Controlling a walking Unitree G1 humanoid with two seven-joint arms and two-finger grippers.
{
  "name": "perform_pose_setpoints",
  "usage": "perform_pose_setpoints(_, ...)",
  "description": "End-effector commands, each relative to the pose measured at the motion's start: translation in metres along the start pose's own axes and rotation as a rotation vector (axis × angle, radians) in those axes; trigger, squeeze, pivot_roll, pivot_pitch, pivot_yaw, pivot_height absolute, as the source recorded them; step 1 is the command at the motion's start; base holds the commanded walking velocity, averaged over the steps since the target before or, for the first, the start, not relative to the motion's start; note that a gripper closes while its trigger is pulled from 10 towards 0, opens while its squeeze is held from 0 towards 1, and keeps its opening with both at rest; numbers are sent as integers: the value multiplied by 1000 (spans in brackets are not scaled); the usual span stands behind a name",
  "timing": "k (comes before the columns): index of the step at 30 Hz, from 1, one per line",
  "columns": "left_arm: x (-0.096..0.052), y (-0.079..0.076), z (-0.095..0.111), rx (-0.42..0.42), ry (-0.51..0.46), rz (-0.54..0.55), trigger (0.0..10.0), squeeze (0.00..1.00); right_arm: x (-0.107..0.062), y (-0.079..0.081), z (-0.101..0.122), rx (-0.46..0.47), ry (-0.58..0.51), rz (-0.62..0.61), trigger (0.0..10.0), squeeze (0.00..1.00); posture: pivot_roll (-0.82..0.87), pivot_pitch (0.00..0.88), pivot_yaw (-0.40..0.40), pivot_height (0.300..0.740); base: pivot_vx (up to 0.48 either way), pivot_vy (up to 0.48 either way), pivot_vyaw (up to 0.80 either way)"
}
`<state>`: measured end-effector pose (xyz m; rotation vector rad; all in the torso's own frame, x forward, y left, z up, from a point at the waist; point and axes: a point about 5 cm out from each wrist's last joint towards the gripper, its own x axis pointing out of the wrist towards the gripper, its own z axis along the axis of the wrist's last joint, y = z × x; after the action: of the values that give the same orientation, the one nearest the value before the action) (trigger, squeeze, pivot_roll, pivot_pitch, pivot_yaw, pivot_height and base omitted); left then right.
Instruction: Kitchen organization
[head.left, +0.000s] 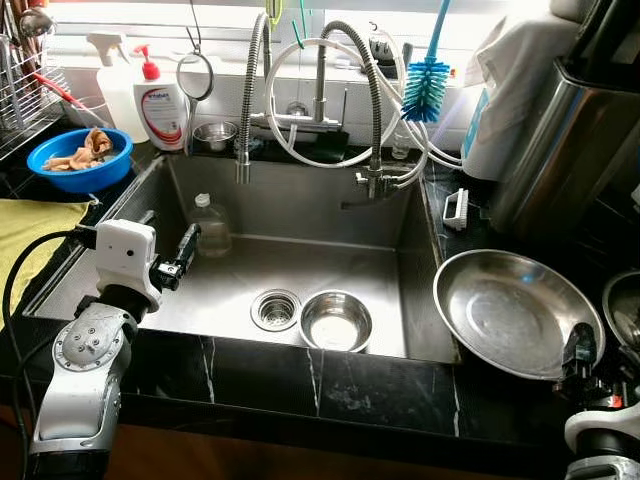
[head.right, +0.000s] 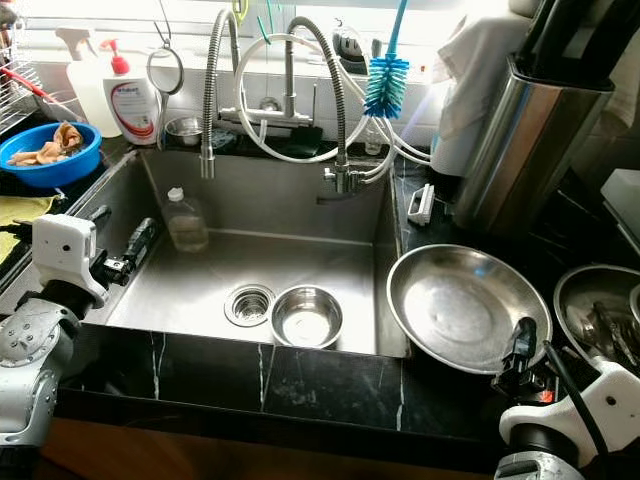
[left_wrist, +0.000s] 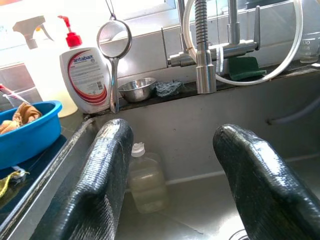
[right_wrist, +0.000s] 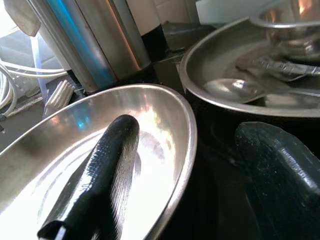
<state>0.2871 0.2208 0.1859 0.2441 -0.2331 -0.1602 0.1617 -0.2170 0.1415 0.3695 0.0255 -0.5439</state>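
Large steel pan (head.left: 515, 310): round, shallow, polished, empty, lying flat on the black tabletop (head.left: 330, 385) at 3 o'clock from the sink (head.left: 300, 270). Right pincer (right_wrist: 200, 170) stands wide at the pan's near rim, one finger (right_wrist: 100, 170) over the pan's inside, the other outside the rim; contact with the metal cannot be told. A second steel dish (right_wrist: 260, 85) beyond holds utensils, blurred and cut off by the frame edge.

Small steel bowl (head.left: 336, 320) sits on the sink floor beside the drain (head.left: 275, 308). A plastic bottle (head.left: 210, 225) stands at the sink's 10 o'clock corner, partly hidden behind one finger in the left wrist view.

Left pincer (left_wrist: 175, 185) hangs wide and empty over the sink's 9 o'clock edge.
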Motion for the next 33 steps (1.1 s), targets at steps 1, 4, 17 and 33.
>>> perform_pose_setpoints(1,3,0,6,18,-26,-16,10000,0,3,11,-3,110,6,-12,10000,0,-24,0,-17,740,0,0,0)
perform_pose_setpoints(4,3,-1,6,21,-29,-20,10000,0,5,13,-3,127,13,-5,10000,0,-22,0,-16,740,0,0,0)
perform_pose_setpoints(17,4,-3,6,22,-28,-36,10000,0,11,13,-11,100,61,-6,10000,0,-15,0,-18,740,0,0,0)
perform_pose_setpoints(33,5,-3,7,27,-32,-39,10000,0,15,14,-14,92,85,-8,0,0,-12,0,-19,740,0,0,0)
